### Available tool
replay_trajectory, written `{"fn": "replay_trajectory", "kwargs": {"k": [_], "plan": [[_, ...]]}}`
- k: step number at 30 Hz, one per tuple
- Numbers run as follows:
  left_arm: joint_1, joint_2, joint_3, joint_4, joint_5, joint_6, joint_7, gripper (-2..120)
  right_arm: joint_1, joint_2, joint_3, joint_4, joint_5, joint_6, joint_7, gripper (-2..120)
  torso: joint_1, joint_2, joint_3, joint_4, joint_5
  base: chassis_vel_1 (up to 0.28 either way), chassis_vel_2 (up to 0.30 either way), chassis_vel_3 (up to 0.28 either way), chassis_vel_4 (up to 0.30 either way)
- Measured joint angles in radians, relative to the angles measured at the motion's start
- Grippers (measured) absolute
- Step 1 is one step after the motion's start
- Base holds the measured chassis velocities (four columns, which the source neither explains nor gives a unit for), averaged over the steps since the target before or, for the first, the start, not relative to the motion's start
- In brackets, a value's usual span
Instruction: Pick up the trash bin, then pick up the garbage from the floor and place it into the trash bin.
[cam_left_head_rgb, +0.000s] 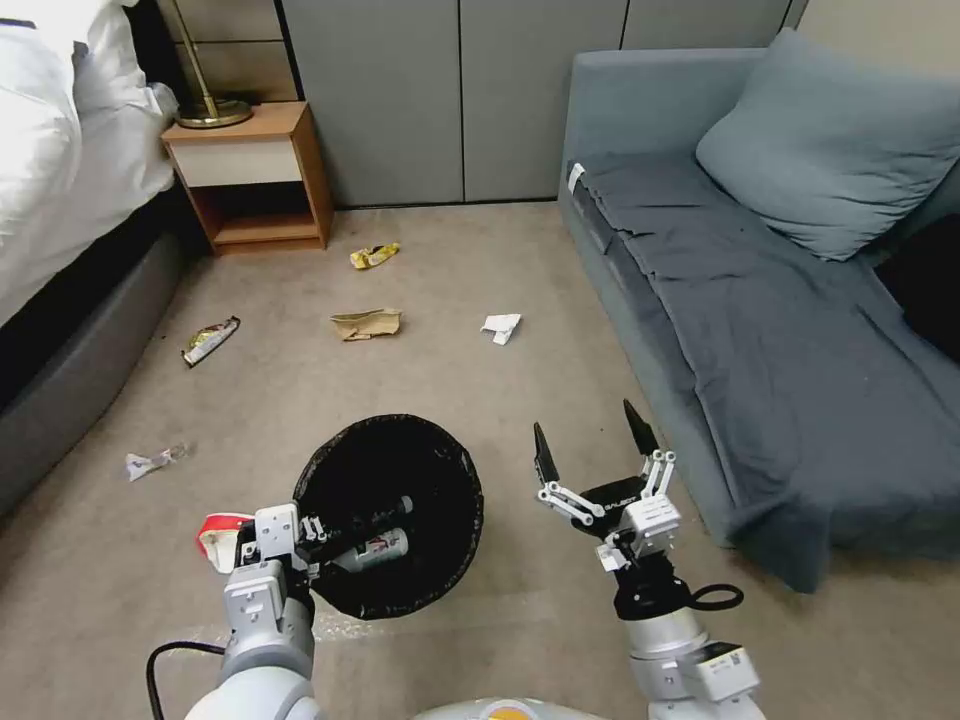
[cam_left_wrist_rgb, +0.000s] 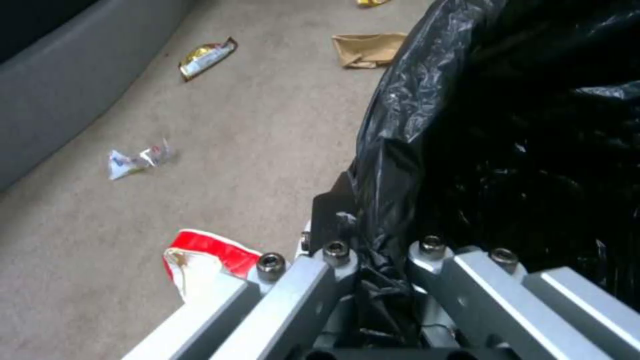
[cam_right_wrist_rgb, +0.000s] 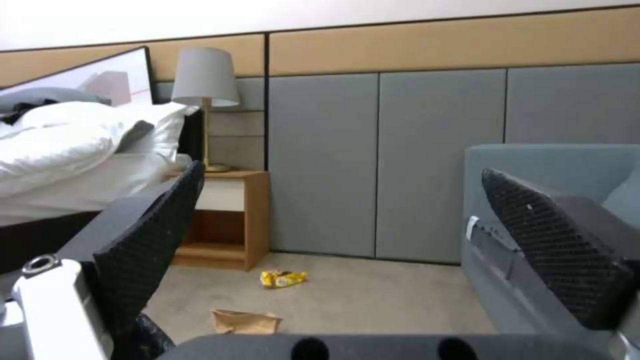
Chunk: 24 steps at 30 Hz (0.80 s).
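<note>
**Mara:** Since the left gripper (cam_left_head_rgb: 318, 545) is clamped on the near-left rim of the small round bin lined with crinkly black plastic (cam_left_head_rgb: 400, 470), I judge the bin is held so it travels with the robot, mouth up and ready for litter. In the left wrist view the jaws pinch a fold of the black liner (cam_left_wrist_rgb: 390, 165) between them.

**Tove:** And the right gripper (cam_left_head_rgb: 590, 440)?

**Mara:** It hovers just right of the bin, jaws spread wide and holding nothing, pointing at the far wall. Likely the free hand for picking.

**Tove:** Anything in the bin?

**Mara:** A clear plastic bottle with a pale label (cam_left_head_rgb: 375, 548) lies at the bottom, near side.

**Tove:** What's on the beige-grey carpet (cam_left_head_rgb: 420, 370)?

**Mara:** A red-and-white wrapper (cam_left_head_rgb: 220, 535) just beside the left gripper, on its left. A crumpled clear-and-white wrapper (cam_left_head_rgb: 152, 461) farther left. A gold-and-dark wrapper (cam_left_head_rgb: 210, 341) by the grey bed base. A flattened brown paper bag (cam_left_head_rgb: 366, 323) and folded white paper (cam_left_head_rgb: 501, 327) in the middle. A yellow wrapper (cam_left_head_rgb: 374, 256) far off, near the wooden nightstand (cam_left_head_rgb: 250, 180).

**Tove:** Obstacles?

**Mara:** The grey-blue sofa (cam_left_head_rgb: 760, 330) hems in the right, the bed (cam_left_head_rgb: 60, 170) the left. The red-and-white wrapper sits across the bin from the free gripper, which I'd guess makes it awkward.
</note>
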<state>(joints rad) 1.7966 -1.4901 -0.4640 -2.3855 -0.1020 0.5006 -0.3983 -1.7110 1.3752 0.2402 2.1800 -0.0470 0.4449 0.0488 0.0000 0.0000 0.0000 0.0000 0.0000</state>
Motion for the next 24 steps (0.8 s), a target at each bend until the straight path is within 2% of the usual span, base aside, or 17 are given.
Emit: {"fn": "replay_trajectory", "kwargs": {"k": [16,24], "plan": [[-0.008,-0.005,0.006,0.002,0.001,0.003,-0.001,1,0.015,-0.008,-0.001,-0.013,0.018,-0.002,-0.008,100,0.0,0.0,0.0,0.0,0.0,-0.009,0.011,0.011,-0.008],[-0.007,-0.006,0.007,-0.002,-0.002,0.006,-0.003,1,0.015,-0.007,-0.003,-0.017,0.018,-0.002,-0.013,100,0.0,0.0,0.0,0.0,-0.0001,-0.157,0.153,0.152,-0.147]]}}
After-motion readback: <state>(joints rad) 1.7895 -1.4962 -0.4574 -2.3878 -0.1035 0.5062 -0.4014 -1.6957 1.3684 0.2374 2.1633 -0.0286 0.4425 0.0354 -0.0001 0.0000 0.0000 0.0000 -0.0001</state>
